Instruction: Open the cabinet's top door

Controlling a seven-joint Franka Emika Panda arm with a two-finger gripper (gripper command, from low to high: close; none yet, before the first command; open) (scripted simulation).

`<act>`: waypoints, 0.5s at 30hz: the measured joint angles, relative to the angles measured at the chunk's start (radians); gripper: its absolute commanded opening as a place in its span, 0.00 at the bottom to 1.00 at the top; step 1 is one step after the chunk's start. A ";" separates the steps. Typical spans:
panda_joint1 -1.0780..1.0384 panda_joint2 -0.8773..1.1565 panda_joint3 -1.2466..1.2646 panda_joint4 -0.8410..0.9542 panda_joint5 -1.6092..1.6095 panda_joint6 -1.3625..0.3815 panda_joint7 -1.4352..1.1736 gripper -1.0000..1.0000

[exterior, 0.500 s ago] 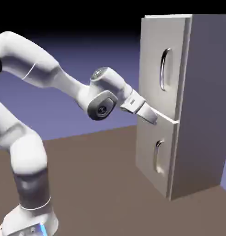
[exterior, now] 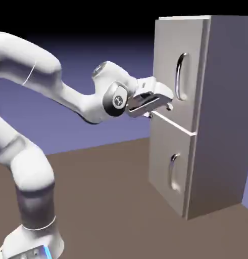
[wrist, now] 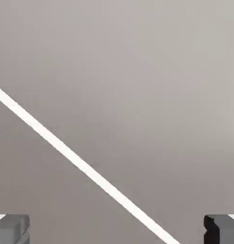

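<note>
A: What's at the exterior view's left?
B: The white arm [exterior: 32, 169], its base [exterior: 30, 245] low down near a blue light, on the brown floor [exterior: 105, 182]. It bends over and reaches right.
A: And the jaws [exterior: 160, 111]?
B: Near the middle, tilted, spread apart with nothing between them. They're by the top door's lower part, left of its handle. Whether they touch the panel, I can't tell.
A: So where's the top door [exterior: 166, 66]?
B: Right behind them, on the front of the grey cabinet [exterior: 224, 116], and it's shut. Its curved silver handle [exterior: 179, 76] stands upright, to the right of the jaws. Below are the lower door [exterior: 158, 152] and a smaller handle [exterior: 171, 169].
A: The hand view?
B: A white strip [wrist: 104, 185] slants from left down towards the right across grey panels, with one fingertip in each bottom corner.
</note>
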 measured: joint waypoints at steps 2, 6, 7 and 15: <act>0.015 -0.006 -0.015 0.013 -0.087 -0.001 -0.019 1.00; 0.044 -0.019 -0.045 0.038 -0.261 -0.004 -0.057 1.00; 0.051 -0.022 -0.053 0.044 -0.304 -0.005 -0.067 1.00; 0.109 -0.047 -0.113 0.095 -0.652 -0.010 -0.143 1.00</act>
